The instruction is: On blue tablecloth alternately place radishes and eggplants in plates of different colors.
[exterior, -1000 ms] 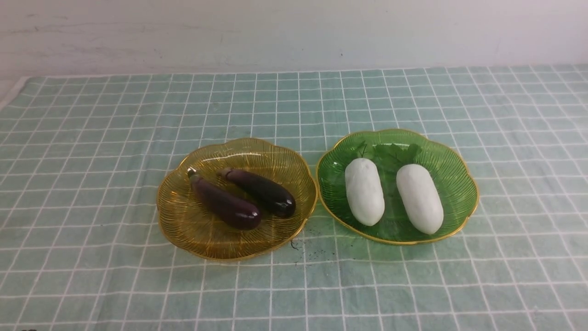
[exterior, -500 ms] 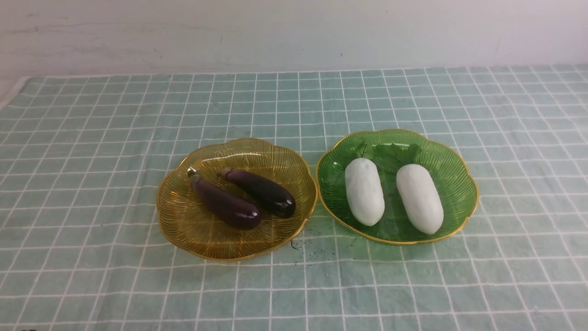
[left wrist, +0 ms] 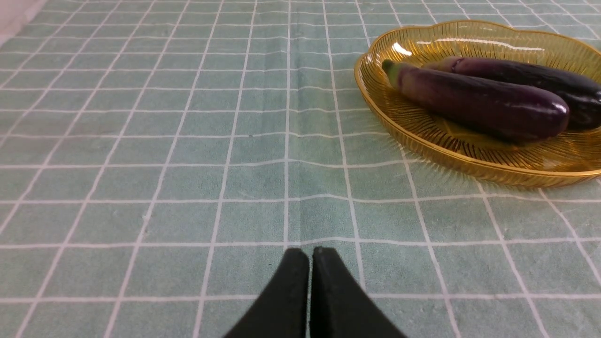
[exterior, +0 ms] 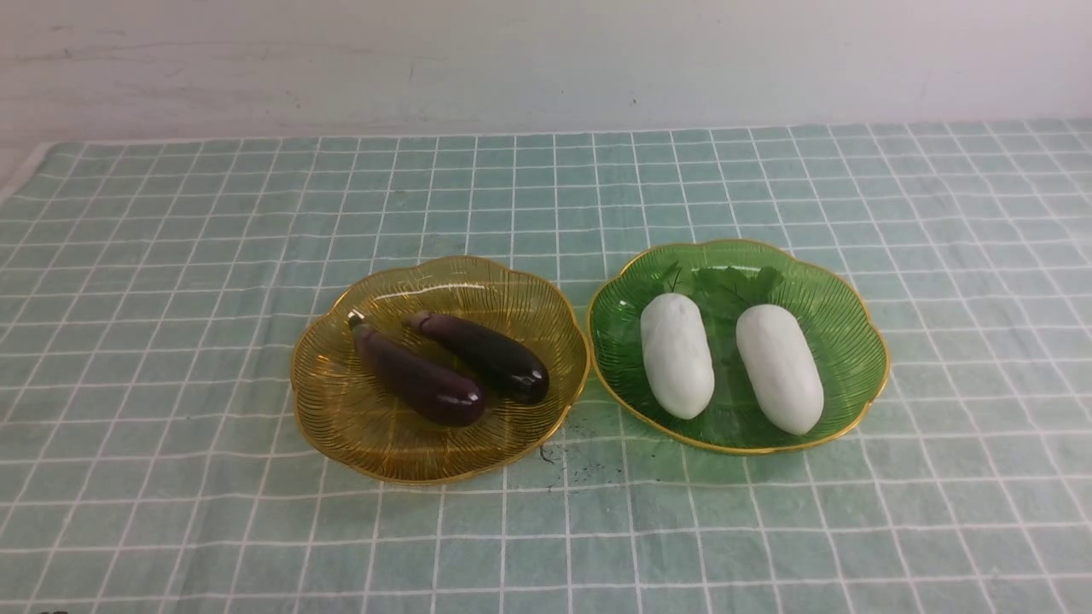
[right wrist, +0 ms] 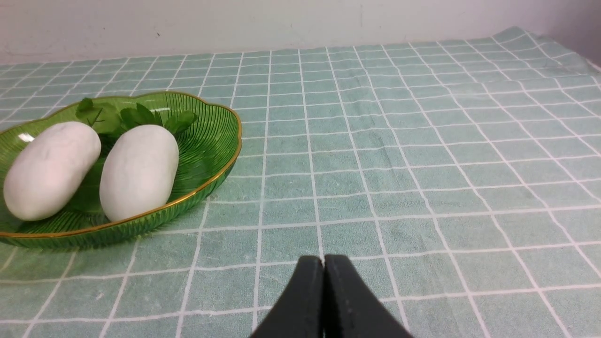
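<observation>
Two dark purple eggplants point(exterior: 418, 379) point(exterior: 486, 354) lie side by side in the amber plate point(exterior: 341, 426) on the blue tablecloth point(exterior: 171, 256). Beside it, the green plate point(exterior: 845, 324) holds two white radishes point(exterior: 676, 355) point(exterior: 780, 367) with green leaves at their far ends. Neither arm shows in the front view. In the left wrist view my left gripper point(left wrist: 310, 253) is shut and empty over bare cloth, short of the amber plate point(left wrist: 408, 126) and its eggplants point(left wrist: 474, 101). My right gripper point(right wrist: 324, 260) is likewise shut and empty, off to the side of the green plate point(right wrist: 211, 141) with its radishes point(right wrist: 138, 171).
A pale wall point(exterior: 546, 60) runs along the far edge of the cloth. The cloth's left edge point(exterior: 21, 170) shows at the far left. A few dark specks point(exterior: 567, 465) mark the cloth in front of the gap between the plates.
</observation>
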